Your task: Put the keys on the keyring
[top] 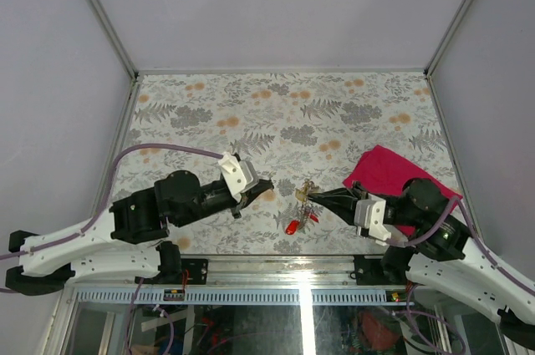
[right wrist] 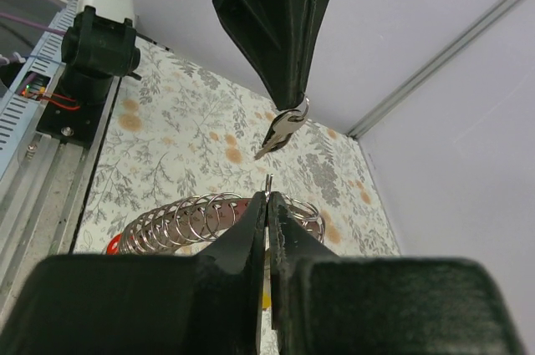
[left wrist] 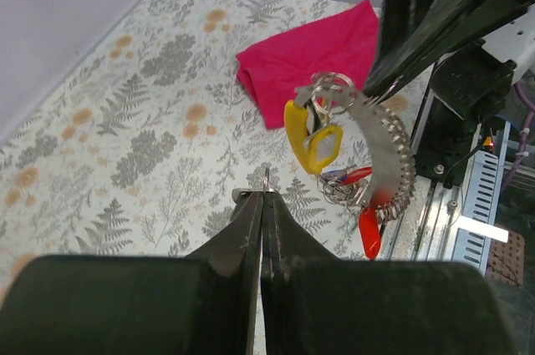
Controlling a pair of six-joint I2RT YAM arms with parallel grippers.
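My right gripper (right wrist: 268, 197) is shut on the thin silvery keyring (left wrist: 333, 84), holding it above the table. From the ring hang a yellow-headed key (left wrist: 313, 139), a red-headed key (left wrist: 369, 234) and a curved metal strip lined with several small rings (left wrist: 394, 154). My left gripper (left wrist: 266, 196) is shut on a small silvery key (right wrist: 281, 132), seen edge-on in its own view. That key's tip hangs a short way from the keyring without touching it. In the top view the left gripper (top: 267, 187) and right gripper (top: 312, 195) face each other across the bunch (top: 304, 193).
A magenta cloth (top: 387, 171) lies crumpled on the floral table (top: 251, 104) beside the right arm. The metal rail and cabling (top: 292, 276) run along the near edge. White walls enclose the table on three sides.
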